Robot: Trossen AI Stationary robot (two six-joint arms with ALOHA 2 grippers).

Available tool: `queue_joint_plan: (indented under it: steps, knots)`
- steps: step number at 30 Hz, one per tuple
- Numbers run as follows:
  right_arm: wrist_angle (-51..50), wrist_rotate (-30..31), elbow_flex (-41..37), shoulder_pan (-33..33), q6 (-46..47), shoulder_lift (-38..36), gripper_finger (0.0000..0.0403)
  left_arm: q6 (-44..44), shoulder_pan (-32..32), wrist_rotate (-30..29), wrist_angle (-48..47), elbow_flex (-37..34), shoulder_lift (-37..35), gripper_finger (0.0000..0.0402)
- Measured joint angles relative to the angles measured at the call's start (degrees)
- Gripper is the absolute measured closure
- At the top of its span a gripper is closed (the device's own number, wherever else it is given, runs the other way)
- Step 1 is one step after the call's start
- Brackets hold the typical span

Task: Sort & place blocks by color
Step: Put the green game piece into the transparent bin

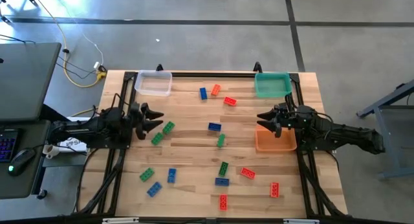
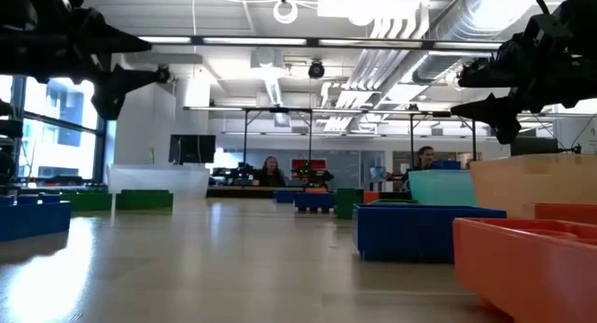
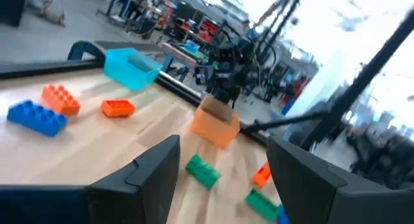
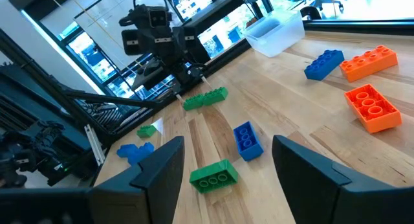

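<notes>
Small studded bricks in red, green and blue lie scattered flat on the wooden table, among them two green ones (image 1: 162, 133) beside my left gripper, a blue one (image 1: 214, 127) and a green one (image 1: 220, 140) near the middle, and red ones (image 1: 229, 101) toward the far side. My left gripper (image 1: 155, 119) hovers open above the table's left part, holding nothing. My right gripper (image 1: 265, 119) hovers open over the far left corner of the orange tray (image 1: 276, 141), also with nothing in it. In the right wrist view a blue brick (image 4: 247, 140) and a green brick (image 4: 214, 175) lie ahead of the open fingers.
A clear tray (image 1: 154, 83) stands at the far left corner, a teal tray (image 1: 272, 85) at the far right, the orange tray below it by the right edge. More bricks lie along the near side (image 1: 223, 183). A laptop and mouse (image 1: 19, 160) sit off the table's left.
</notes>
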Motion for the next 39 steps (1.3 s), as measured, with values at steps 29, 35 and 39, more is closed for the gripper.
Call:
queue_joint_plan:
  steps: [29,35,39]
  knots:
    - [0.01,0.0,-0.01,-0.01,0.0,-0.01,0.018,6.2,0.0,-18.03,-4.01,31.95,21.43,0.0188]
    - [0.0,0.0,0.0,-0.01,0.0,-0.01,0.018,11.85,0.0,-17.6,-12.56,42.78,30.75,0.0184]
    - [0.0,0.0,-0.02,-0.02,0.0,-0.01,0.018,13.41,0.0,-17.6,-19.42,49.46,36.01,0.0171]
